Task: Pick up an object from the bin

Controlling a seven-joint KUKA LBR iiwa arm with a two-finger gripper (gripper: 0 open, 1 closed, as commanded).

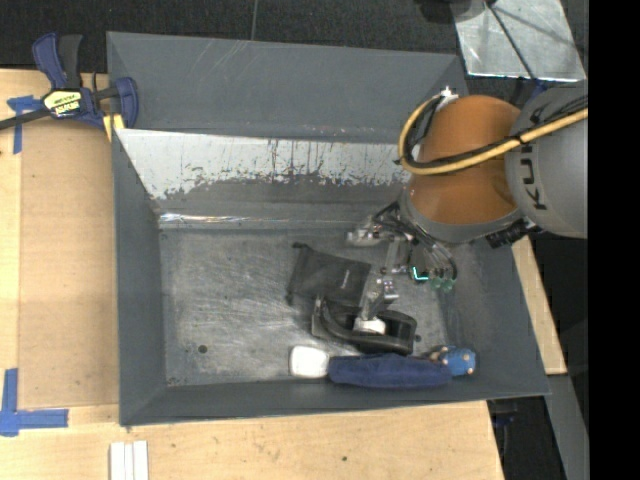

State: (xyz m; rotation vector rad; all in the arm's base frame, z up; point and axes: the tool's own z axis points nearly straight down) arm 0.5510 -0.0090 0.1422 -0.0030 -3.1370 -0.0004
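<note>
Orange cover (pixel 465 163) upper right. Hand (pixel 376 308) over black heap (pixel 325 273), lower centre; apart or together: cannot tell. Blue roll (pixel 385 370), white block (pixel 308 361) below.

Grey metal bin (pixel 220 298): matt, scratched and scuffed.
Black curved plastic piece (pixel 392 334): glossy.
Long blue cloth roll (pixel 385 371): soft, matt.
Orange wrist cover (pixel 465 168): smooth, faint sheen.

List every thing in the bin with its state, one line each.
gripper: low in the bin.
black curved thing: lying under the gripper.
black flat piece: lying mid-floor.
white block: resting by the lower wall.
blue long thing: lying flat beside it.
</note>
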